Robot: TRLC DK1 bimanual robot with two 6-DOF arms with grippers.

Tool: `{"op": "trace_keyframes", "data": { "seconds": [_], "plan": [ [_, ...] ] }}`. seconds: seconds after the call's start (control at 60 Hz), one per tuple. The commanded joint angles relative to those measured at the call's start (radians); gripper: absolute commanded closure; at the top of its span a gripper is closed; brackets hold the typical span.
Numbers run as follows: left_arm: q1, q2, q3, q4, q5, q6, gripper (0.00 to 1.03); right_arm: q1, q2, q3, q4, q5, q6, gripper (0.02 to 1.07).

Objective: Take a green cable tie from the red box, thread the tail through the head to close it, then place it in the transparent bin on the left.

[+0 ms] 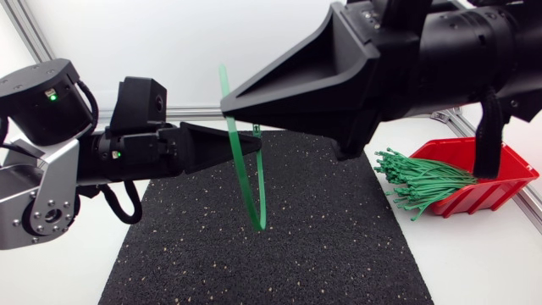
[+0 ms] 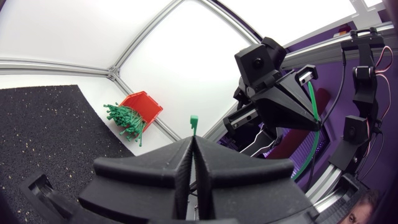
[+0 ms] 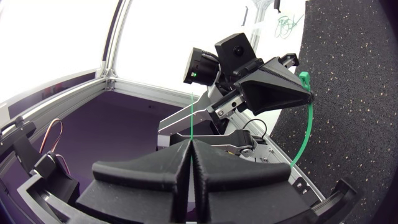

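The right arm's bulk covers part of the red plastic box (image 1: 495, 188), and the finger wedges hide both grip spots. The thin green plastic cable tie (image 1: 236, 161) hangs in 1 narrow loop above the desk. The left pincer (image 2: 193, 142) is clamped on its head end, and the right pincer (image 3: 191, 144) on its tail.

A white table (image 1: 474, 263) bears 1 black mat (image 1: 279, 246), flecked with pale specks, lying down its middle. Aluminium rails frame the table. 1 back rail (image 1: 195, 110) runs along the far edge, and 1 corner rail (image 1: 34, 38) slants up at the far left. Behind them stands a plain white panel (image 1: 169, 42). The light is bright and even.
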Motion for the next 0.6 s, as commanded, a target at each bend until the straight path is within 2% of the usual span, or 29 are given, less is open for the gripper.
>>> {"op": "trace_keyframes", "data": {
  "seconds": [0.0,0.15,0.267,0.583],
  "plan": [
    [-0.011,-0.013,-0.024,0.017,-0.009,0.002,1.0,-0.017,-0.003,0.002,0.003,-0.006,0.053,1.02],
    [-0.014,-0.008,-0.029,0.019,-0.026,0.013,1.0,-0.04,0.004,0.002,-0.049,-0.017,0.056,1.02],
    [-0.017,-0.008,-0.033,0.025,-0.04,0.02,1.0,-0.046,0.036,0.036,-0.249,-0.029,0.056,1.02],
    [-0.054,-0.025,-0.063,0.066,-0.083,0.1,1.0,-0.053,0.046,0.039,-0.298,-0.031,0.058,1.02]
  ]
}}
